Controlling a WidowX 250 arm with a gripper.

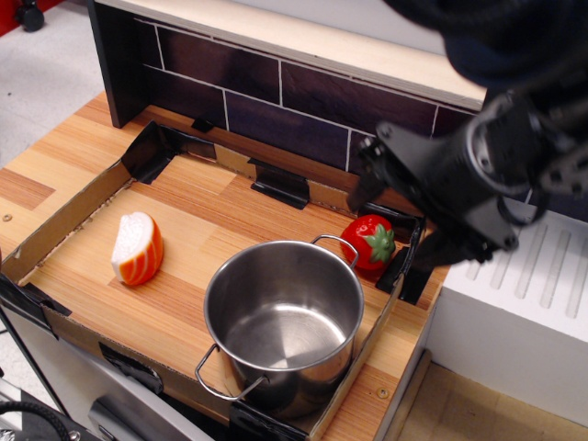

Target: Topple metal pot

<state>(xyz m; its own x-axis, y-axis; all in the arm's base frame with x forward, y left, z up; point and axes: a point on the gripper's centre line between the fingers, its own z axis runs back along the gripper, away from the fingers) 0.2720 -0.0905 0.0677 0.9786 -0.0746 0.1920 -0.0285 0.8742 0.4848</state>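
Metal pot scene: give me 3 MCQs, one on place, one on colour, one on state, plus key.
1. Where is the strawberry?
A. inside the pot
B. behind the metal pot, at the tray's back right corner
C. beside the salmon piece

2. What colours are the salmon piece?
A. orange and white
B. green
C. blue

3. How is the pot standing?
A. toppled
B. upside down
C. upright, empty

Key: B, it sits past the pot's far handle; A, orange with white stripes; C, the open mouth faces up, its bare bottom visible.

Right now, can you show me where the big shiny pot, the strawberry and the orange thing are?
metal pot (pixel 285 335), camera view, inside bottom.
strawberry (pixel 365 246), camera view, red body.
orange striped toy (pixel 138 249), camera view, its middle.
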